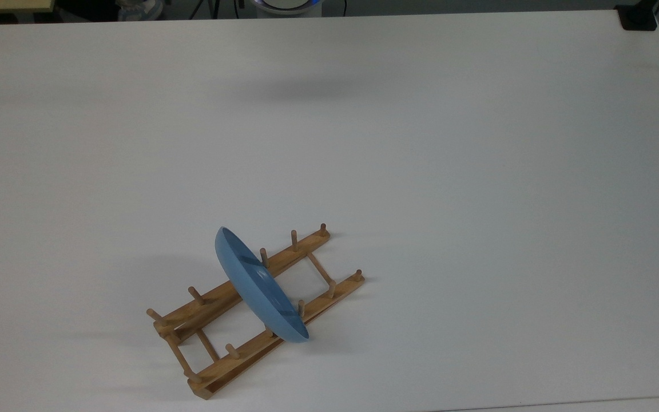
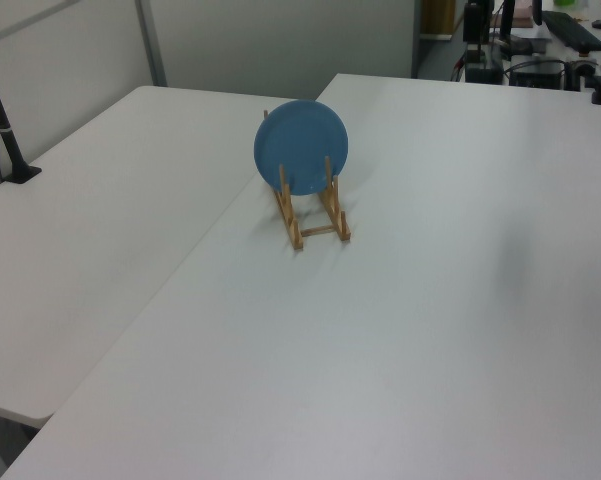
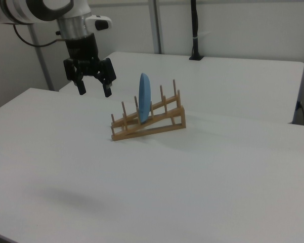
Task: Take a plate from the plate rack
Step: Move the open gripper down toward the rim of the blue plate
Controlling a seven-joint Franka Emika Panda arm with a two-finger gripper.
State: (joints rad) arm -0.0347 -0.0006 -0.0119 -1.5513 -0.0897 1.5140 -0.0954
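Gripper (image 3: 94, 90) wide open, empty — plate (image 3: 144, 98) stands on edge in plate rack (image 3: 152, 121), to right view's right, lower.

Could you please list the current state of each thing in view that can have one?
plate: standing on edge, slotted between the rack's pegs, not gripped.
plate rack: resting on the white table, holding one plate.
tool: open, empty, in the air to the right view's left of the plate.
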